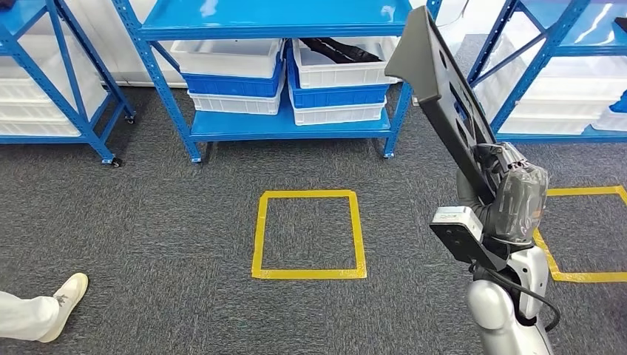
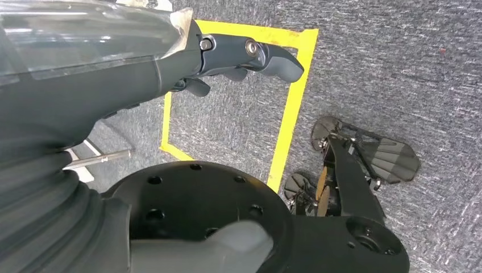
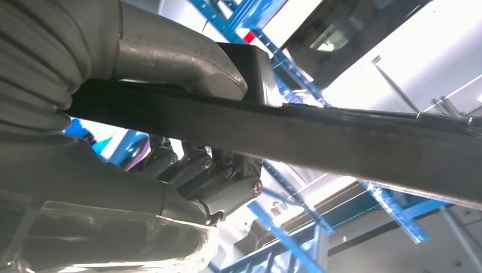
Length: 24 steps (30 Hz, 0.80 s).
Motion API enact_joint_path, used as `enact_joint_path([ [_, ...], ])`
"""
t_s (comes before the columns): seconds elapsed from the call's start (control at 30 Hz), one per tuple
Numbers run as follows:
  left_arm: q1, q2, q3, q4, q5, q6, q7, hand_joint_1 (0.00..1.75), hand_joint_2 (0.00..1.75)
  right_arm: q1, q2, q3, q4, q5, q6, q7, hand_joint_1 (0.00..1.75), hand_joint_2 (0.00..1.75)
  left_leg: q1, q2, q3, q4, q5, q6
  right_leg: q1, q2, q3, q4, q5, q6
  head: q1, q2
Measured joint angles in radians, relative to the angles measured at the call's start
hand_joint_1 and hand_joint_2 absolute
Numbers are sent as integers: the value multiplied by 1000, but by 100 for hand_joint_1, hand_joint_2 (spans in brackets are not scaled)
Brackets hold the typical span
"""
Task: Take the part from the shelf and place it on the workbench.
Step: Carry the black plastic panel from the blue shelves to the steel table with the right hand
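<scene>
The right robot hand [image 1: 510, 194] is clamped on the long dark part [image 1: 438, 89], held aloft before the blue shelf [image 1: 281, 126]; the left robot hand [image 2: 239, 57] hangs empty, fingers apart.

light: bright, even overhead, pretty soft shadows | glare: shiny streaks on the blue shelf [image 1: 273, 18] top, upper centre of head view | right wrist view: background blown out white at upper right, dark part [image 3: 341, 142] underexposed | left wrist view: close-up hand [image 2: 250, 57] a bit soft, carpet [image 2: 398, 68] sharp
</scene>
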Motion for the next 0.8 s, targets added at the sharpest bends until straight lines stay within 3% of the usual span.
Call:
enact_joint_path([
  [0.03, 0, 0, 0, 0, 0, 0, 0, 0, 175, 0, -1, 0, 0, 0, 0, 0, 175, 175, 2, 8, 1, -1, 1, -6, 0, 13, -5, 0, 3, -8, -1, 0],
  [0.1, -1, 0, 0, 0, 0, -2, 0, 0, 175, 1, -1, -1, -2, 2, 0, 0, 175, 175, 7, -14, -6, 17, -17, -20, -5, 33, -8, -2, 11, -22, -3, 0],
  [0.13, -1, 0, 0, 0, 0, -4, 0, 0, 175, 1, -1, -2, -3, 4, 1, 0, 175, 175, 10, -38, -20, 52, -44, -25, -8, 42, -7, -4, 15, -29, -6, 0],
  [0.2, 1, 0, 0, 0, 0, -10, 0, 0, 175, 3, 0, -2, -5, 11, 5, 0, 175, 175, 12, -82, -74, 180, -117, -31, -9, 62, -10, -4, 21, -38, -12, 0],
  [0.23, 3, 0, 0, 0, -1, -13, 1, 0, 175, 5, 1, -2, -5, 15, 7, 0, 175, 175, 11, -88, -103, 245, -143, -32, -7, 73, -12, -4, 22, -40, -14, 0],
  [0.27, 4, 0, 0, 0, -2, -17, 1, 0, 175, 7, 2, -2, -5, 18, 10, 0, 175, 175, 11, -91, -119, 279, -147, -31, -6, 87, -13, -3, 24, -42, -14, 0],
  [0.3, 5, 1, 0, 0, -3, -22, 2, 0, 175, 9, 2, -2, -5, 23, 12, 0, 175, 175, 11, -93, -117, 276, -132, -29, -4, 101, -14, -3, 24, -42, -14, 0],
  [0.33, 6, 1, 0, 0, -4, -29, 3, 0, 175, 11, 2, -3, -5, 29, 15, 0, 175, 175, 11, -98, -96, 233, -101, -25, -4, 114, -14, -2, 25, -43, -15, 0],
  [0.4, 7, 3, 0, 0, -8, -46, 3, 0, 175, 11, 2, -3, -6, 46, 20, 1, 175, 175, 13, -133, -33, 102, -37, -16, -3, 136, -14, 1, 25, -42, -15, 0],
  [0.43, 9, 5, 0, 0, -11, -62, 3, 0, 175, 11, 3, -3, -7, 57, 25, 2, 175, 175, 14, -152, -10, 51, -20, -12, -1, 146, -17, 4, 25, -39, -15, 0],
  [0.5, 12, 13, -1, 0, -19, -100, 0, 0, 175, 13, 4, -4, -11, 78, 35, 6, 175, 175, 13, -170, 7, 12, -18, -7, -2, 165, -27, 5, 29, -29, -15, 0],
  [0.57, 12, 17, -2, 1, -21, -108, 1, 0, 175, 19, 5, -6, -15, 91, 40, 11, 175, 175, 11, -149, 7, 4, -13, 1, -6, 177, -38, 4, 34, -16, -17, 0],
  [0.63, 11, 15, -1, 1, -17, -77, 7, 0, 175, 21, 5, -10, -16, 94, 41, 13, 175, 175, 14, -125, 9, -6, -5, 14, -3, 137, -64, 43, 14, -12, -12, 0],
  [0.7, 10, 9, -1, 2, -14, -46, 12, 0, 175, 19, 5, -15, -16, 91, 40, 13, 175, 175, 13, -99, 8, -10, -2, 21, -1, 87, -124, 162, -39, -14, -7, 0],
  [0.77, 10, 2, -1, 2, -13, -32, 14, 0, 175, 20, 5, -15, -15, 88, 40, 10, 175, 175, 11, -72, 6, -10, -2, 22, -4, 76, -181, 281, -81, -11, -5, 0],
  [0.8, 9, 0, -1, 2, -12, -28, 15, 0, 175, 21, 6, -15, -14, 87, 40, 8, 175, 175, 11, -59, 5, -9, -3, 22, -5, 73, -186, 295, -80, -5, -3, 0],
])
